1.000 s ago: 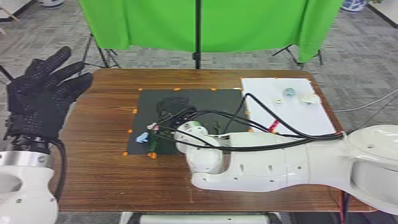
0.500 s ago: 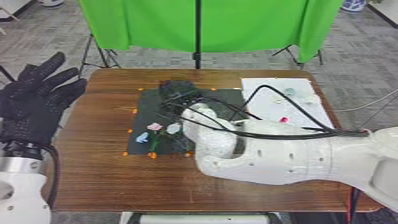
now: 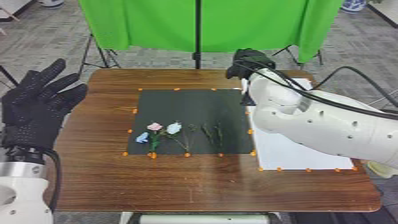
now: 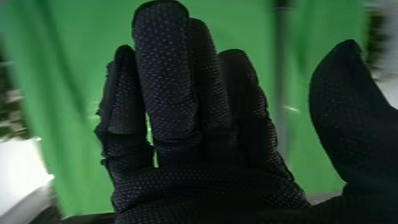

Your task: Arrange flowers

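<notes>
And here in the head view the right hand (image 3: 251, 57) is hovering at the far right of the brown table (image 3: 98, 175), up by the far end of the white sheet (image 3: 306, 155), with its arm passing over that sheet. From the right wrist view, the right hand (image 4: 200, 187) is showing wide open: fingers are standing straight and close together, the thumb is spreading well out to the side, and the palm is gripping nothing at all. Behind it the green curtain (image 4: 71, 100) is hanging.

Over on the other side, the left hand (image 3: 34, 107) is waiting off the table's left edge, also open, its fingers fanning apart and holding nothing.

Now to the flowers! They are lying along the near part of the black mat (image 3: 195, 107), well apart from both hands. The blue flower (image 3: 142, 137) is sitting farthest left, the pink flower (image 3: 155, 127) is resting just beside it and a little farther off, and the white flower (image 3: 174, 128) is coming next to the right, its thin stem slanting toward the near edge. Right of those, two slender green sprigs (image 3: 219, 135) are lying side by side, seemingly without blooms. Orange markers (image 3: 153, 155) are dotting the mat's border.
</notes>
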Motion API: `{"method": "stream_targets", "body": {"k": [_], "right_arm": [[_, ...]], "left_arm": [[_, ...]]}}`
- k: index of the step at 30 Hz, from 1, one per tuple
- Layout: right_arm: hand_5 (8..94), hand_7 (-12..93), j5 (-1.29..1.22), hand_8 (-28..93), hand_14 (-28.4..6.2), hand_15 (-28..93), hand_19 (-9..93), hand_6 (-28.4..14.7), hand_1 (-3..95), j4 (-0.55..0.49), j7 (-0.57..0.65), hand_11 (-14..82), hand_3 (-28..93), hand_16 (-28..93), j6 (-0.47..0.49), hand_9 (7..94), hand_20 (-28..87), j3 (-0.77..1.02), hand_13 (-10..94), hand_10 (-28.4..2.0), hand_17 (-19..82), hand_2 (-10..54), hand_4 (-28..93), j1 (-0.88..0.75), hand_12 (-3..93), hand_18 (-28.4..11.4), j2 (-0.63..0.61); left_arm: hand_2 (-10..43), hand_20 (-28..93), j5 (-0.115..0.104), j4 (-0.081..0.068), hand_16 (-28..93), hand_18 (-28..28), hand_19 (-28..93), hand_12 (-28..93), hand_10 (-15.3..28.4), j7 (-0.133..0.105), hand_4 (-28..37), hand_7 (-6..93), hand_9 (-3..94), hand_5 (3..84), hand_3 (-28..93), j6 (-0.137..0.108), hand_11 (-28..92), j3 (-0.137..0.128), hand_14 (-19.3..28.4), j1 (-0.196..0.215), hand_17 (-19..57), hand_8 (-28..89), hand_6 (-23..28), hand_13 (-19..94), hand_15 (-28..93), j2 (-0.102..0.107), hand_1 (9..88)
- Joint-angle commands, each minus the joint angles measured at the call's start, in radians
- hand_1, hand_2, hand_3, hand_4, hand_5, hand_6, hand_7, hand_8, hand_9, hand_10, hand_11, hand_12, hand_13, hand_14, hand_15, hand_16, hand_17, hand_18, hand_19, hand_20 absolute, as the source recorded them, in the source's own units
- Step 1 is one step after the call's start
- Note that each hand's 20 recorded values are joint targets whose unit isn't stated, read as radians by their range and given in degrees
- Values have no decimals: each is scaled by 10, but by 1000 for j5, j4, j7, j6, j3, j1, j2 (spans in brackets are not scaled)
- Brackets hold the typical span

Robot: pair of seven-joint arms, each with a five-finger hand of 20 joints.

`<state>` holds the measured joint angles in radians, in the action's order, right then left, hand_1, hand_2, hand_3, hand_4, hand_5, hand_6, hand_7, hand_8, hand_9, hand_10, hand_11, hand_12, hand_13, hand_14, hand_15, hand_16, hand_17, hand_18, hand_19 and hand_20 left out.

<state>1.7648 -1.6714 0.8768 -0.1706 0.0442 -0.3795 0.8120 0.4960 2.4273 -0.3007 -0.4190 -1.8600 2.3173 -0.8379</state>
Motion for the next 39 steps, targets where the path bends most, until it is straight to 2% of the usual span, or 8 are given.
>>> {"method": "stream_targets", "body": {"k": [1, 18, 25, 29, 33, 35, 38, 39], "right_arm": [[543, 130, 15, -112, -116, 538, 855, -23, 257, 48, 78, 197, 813, 143, 90, 701, 181, 40, 703, -155, 314, -40, -243, -87, 144, -234, -118], [509, 134, 6, -115, -110, 555, 863, -5, 283, 148, 78, 205, 801, 141, 238, 704, 180, 80, 709, -153, 320, -47, -250, -166, 146, -235, -91], [533, 147, 32, -124, -101, 546, 859, 21, 314, 196, 53, 198, 787, 140, 260, 719, 175, 69, 720, -128, 329, -59, -258, -176, 143, -232, -57], [577, 157, 54, -134, -95, 539, 855, 36, 343, 198, 47, 197, 772, 142, 211, 738, 172, 30, 726, -112, 335, -71, -269, -168, 143, -226, -58], [698, 161, 115, -80, -70, 509, 851, 46, 421, 194, 41, 185, 727, 160, 107, 797, 173, -45, 764, -86, 357, -91, -281, -145, 148, -207, -61], [813, 167, 152, -23, -49, 488, 868, 52, 488, 190, 38, 155, 676, 180, 49, 874, 175, -77, 809, -64, 387, -95, -282, -136, 189, -191, -65], [849, 173, 215, -3, -35, 490, 883, 51, 508, 170, 44, 146, 670, 191, -36, 910, 174, -96, 838, -58, 405, -95, -282, -129, 212, -182, -67], [852, 174, 227, 0, -33, 491, 887, 50, 509, 159, 52, 146, 672, 193, -62, 913, 174, -103, 841, -58, 408, -95, -282, -122, 215, -181, -63]], "left_arm": [[121, -101, -1, 1, -136, 268, 777, 96, 206, 6, -283, 131, 293, 351, 751, -6, 296, 10, 284, 14, -58, -90, 105, 241, 601, -22, 212], [120, -108, -11, -2, -136, 266, 771, 95, 207, -1, -283, 133, 293, 351, 752, -4, 295, 29, 284, 3, -61, -90, 105, 239, 600, -28, 213], [120, -106, -16, -4, -136, 266, 770, 95, 206, -11, -283, 133, 292, 350, 754, -5, 296, 41, 284, -1, -61, -91, 105, 240, 602, -29, 213], [120, -105, -15, -3, -136, 266, 769, 95, 207, -13, -283, 133, 292, 350, 753, -7, 297, 41, 284, 1, -61, -91, 105, 240, 602, -31, 213], [120, -103, -18, 0, -136, 266, 769, 95, 207, -22, -283, 133, 293, 351, 753, -7, 297, 38, 284, 14, -61, -90, 106, 240, 601, -33, 213], [121, -103, -21, -1, -137, 266, 769, 95, 208, -23, -283, 134, 293, 350, 752, -4, 297, 38, 284, 14, -61, -91, 106, 240, 601, -34, 213], [120, -101, -17, 3, -136, 266, 769, 95, 207, -22, -283, 133, 293, 351, 752, 2, 296, 20, 284, 34, -62, -91, 106, 240, 602, -42, 212], [120, -101, -20, 10, -136, 266, 768, 95, 207, -26, -283, 133, 293, 351, 752, -7, 296, 8, 284, 54, -61, -91, 106, 240, 602, -43, 212]]}}
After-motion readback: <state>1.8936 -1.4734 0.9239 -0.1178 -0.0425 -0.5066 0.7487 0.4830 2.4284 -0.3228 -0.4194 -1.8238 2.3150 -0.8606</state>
